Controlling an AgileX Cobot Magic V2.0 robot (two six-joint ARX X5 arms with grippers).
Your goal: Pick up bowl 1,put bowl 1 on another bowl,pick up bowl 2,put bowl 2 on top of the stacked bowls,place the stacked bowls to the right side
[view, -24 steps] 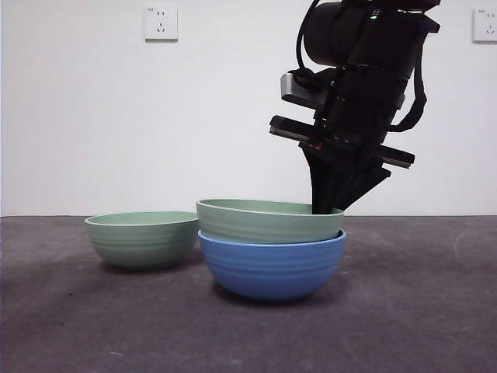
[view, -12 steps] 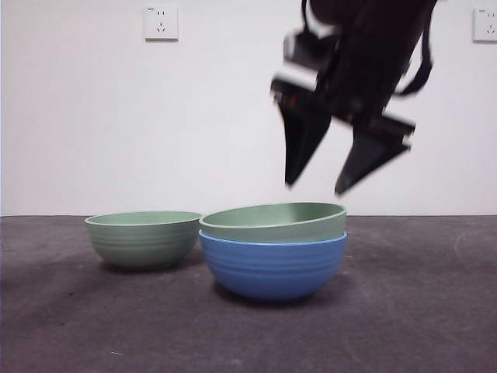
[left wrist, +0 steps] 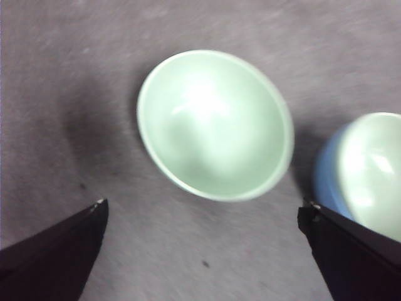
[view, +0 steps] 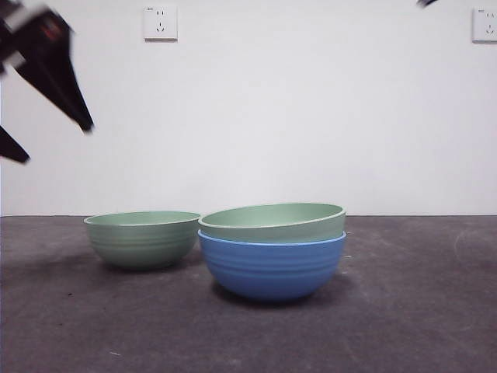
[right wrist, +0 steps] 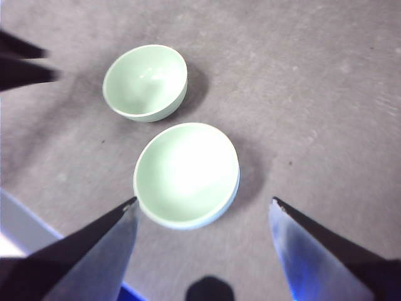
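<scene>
**Lining up on the second green bowl**

Working outward from the blue bowl, my landmark: one pale green bowl sits nested in it, slightly tilted. Just beside it, rims nearly touching, stands the second green bowl, not yet picked. Above and beyond that one hangs my left gripper, jaws spread wide and empty. I'd centre one jaw over its rim before descending. My right gripper waits high, jaws also apart, holding nothing.
</scene>
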